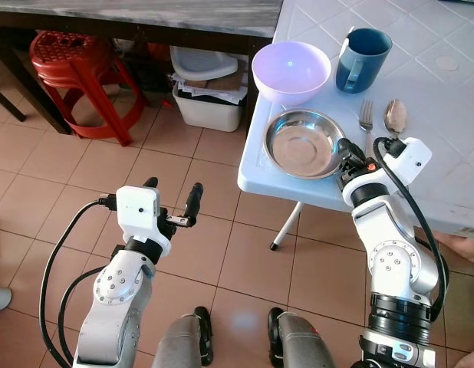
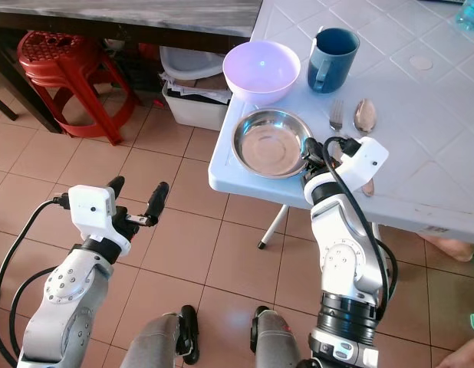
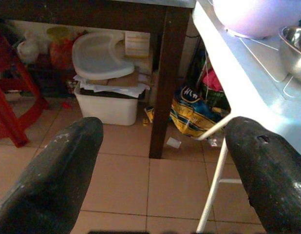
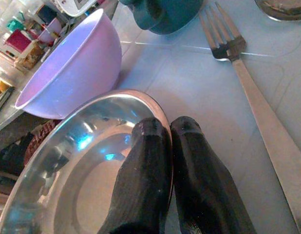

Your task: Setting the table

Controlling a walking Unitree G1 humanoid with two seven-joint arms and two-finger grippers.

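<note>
- The right gripper (image 4: pixel 172 146) was seen pinched on the rim of the steel plate (image 1: pixel 304 143), one finger inside the rim, the other outside, at the plate's 3 o'clock edge.
- The left gripper (image 1: pixel 172 198) was held spread and empty over the floor, at about 9 o'clock from the white table (image 1: pixel 467 138).
- A purple bowl (image 1: pixel 291 71) at the plate's 12 o'clock, a blue mug (image 1: pixel 363 59), a fork (image 1: pixel 366 123) and a spoon (image 1: pixel 396 117) were already laid out.
- The setting was judged nearly complete; only the plate's release appeared left.
</note>
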